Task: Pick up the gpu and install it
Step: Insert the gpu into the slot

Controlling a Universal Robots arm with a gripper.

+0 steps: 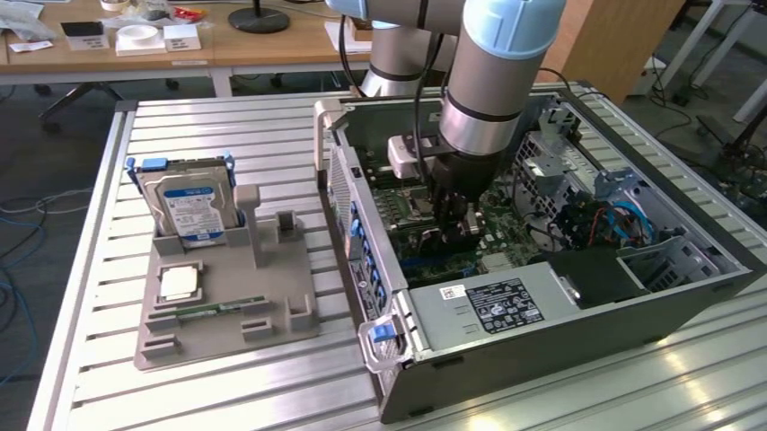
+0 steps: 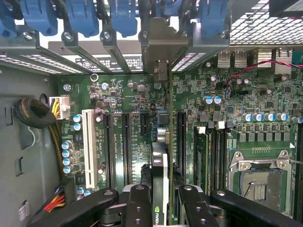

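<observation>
The gripper [image 2: 160, 201] is down inside the open computer case [image 1: 671, 296], its black fingers [image 2: 139, 208] clamped on either side of the gpu [image 2: 160, 175] — and the card stands edge-on between them, a thin dark board with a green logo on its black face and a silver-beige metal bracket [image 2: 158, 61] running up to the rear wall of the case. In the wrist view the gpu hangs over the green motherboard [image 2: 236, 94], lined up along the row of long dark expansion slots [image 2: 127, 146], with a white slot [image 2: 88, 146] further off to one side and the memory slots [image 2: 215, 151] and the bare processor socket [image 2: 258, 182] on the other. Blue retention clips [image 2: 85, 16] crowd the rear edge, tight on both sides of the bracket. In the exterior view the arm [image 1: 491, 81] drops straight into the case; on the exterior view's left, a grey fixture [image 1: 215, 314] on the slatted table [image 1: 215, 126] holds an upright hard drive [image 1: 192, 206] — well apart from the work.
</observation>
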